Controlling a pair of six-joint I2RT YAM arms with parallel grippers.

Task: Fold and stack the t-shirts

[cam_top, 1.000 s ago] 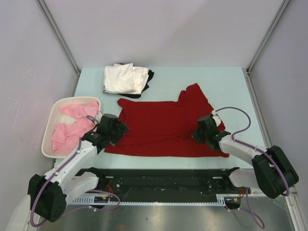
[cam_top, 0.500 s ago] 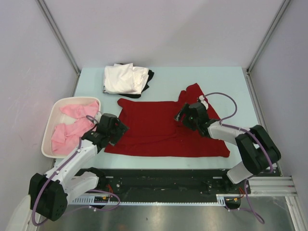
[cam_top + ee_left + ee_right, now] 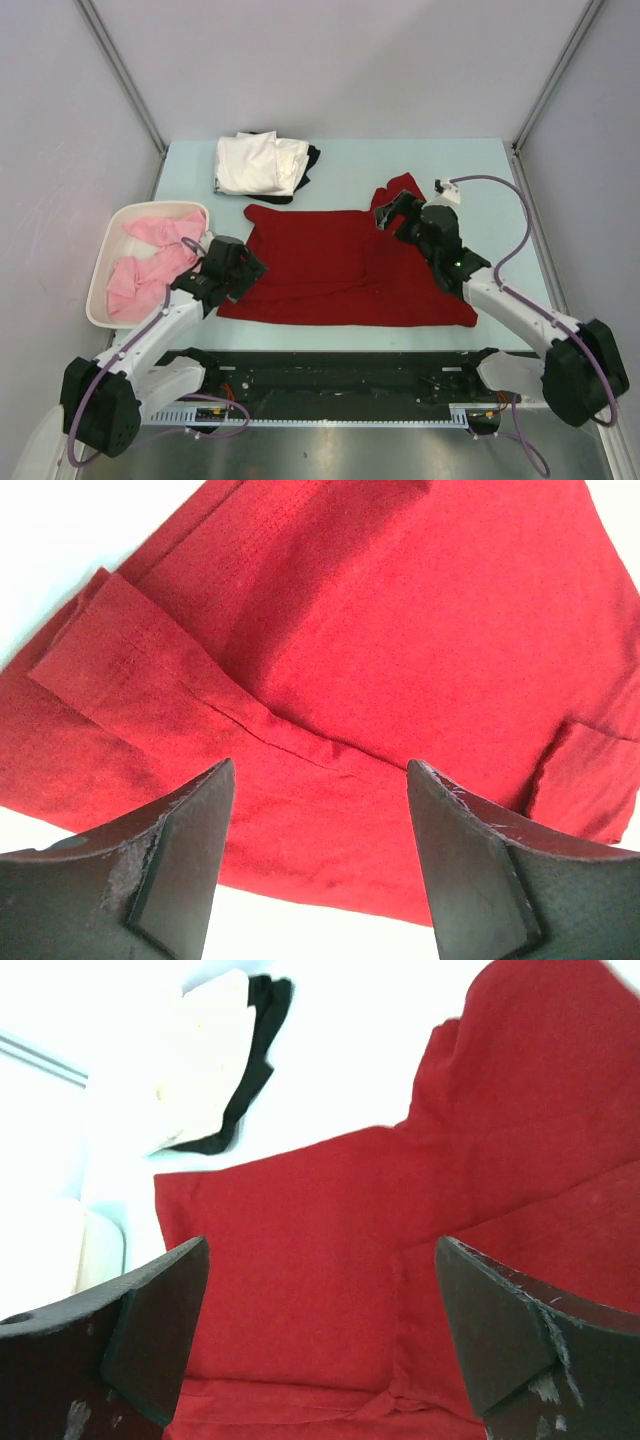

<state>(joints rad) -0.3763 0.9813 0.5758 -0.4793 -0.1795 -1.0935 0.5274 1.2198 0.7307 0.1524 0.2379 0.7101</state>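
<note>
Nearest us, the left gripper (image 3: 243, 268) hangs released over the near-left edge of the dark red t-shirt (image 3: 330, 270), and we see nothing between its jaws. The shirt lies spread on the middle of the tabletop (image 3: 480, 170). Left of it, pink t-shirts (image 3: 150, 260) fill the white basket (image 3: 100, 290). Farther right, the right gripper (image 3: 388, 215) stands wide open above the shirt's far-right sleeve, grasping nothing. At the far left we find a folded white t-shirt (image 3: 255, 163) lying on a black t-shirt (image 3: 312, 155).

Red shirt (image 3: 330, 275): flat, edges folded in, beneath left fingers (image 3: 180, 870) and right fingers (image 3: 150, 1330). White shirt (image 3: 255, 163) on black shirt (image 3: 311, 157): folded, beyond. Pink shirt (image 3: 140, 265): crumpled, left.
</note>
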